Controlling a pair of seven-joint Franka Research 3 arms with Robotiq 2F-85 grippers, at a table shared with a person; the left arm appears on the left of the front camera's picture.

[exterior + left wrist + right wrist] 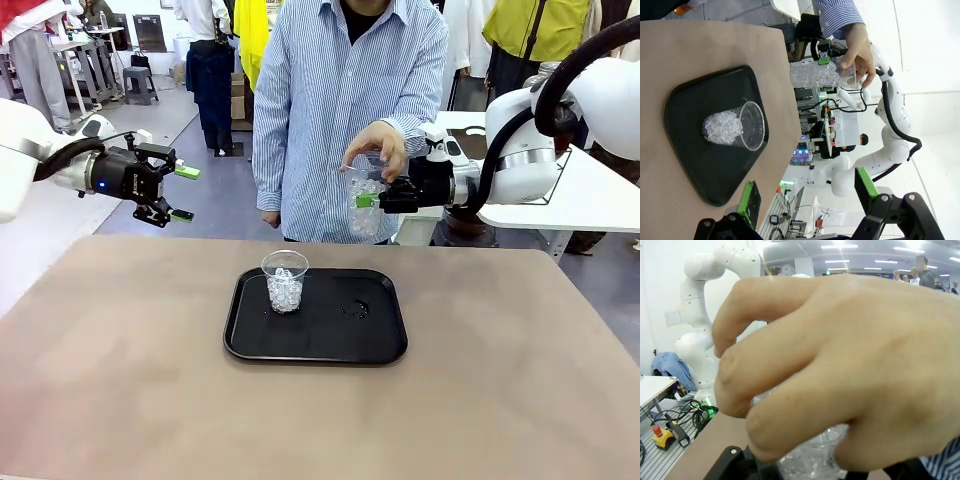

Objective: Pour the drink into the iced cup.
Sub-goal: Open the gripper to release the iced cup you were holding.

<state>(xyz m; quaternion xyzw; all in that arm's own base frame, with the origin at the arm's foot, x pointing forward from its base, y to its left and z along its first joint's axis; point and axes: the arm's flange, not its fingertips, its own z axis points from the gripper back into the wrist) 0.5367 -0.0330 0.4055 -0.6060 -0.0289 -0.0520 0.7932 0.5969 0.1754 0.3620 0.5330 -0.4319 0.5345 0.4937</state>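
A clear iced cup [285, 283], half full of ice pieces, stands upright on the black tray [380, 345] near its far left corner. A second clear cup [365, 215], packed with ice, is upright in the air beyond the tabletop's far edge, clamped by the right gripper [372, 200], with a person's hand [378, 148] over its rim.

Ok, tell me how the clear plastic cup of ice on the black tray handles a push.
The clear plastic cup looks thin-walled; a hard squeeze would probably buckle it. Its ice sits low, so it likely resists tipping. On the glossy black tray it may slide.

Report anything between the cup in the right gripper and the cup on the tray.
The person's hand grips the held cup over its rim. Below, nothing visible stands between it and the tray cup.
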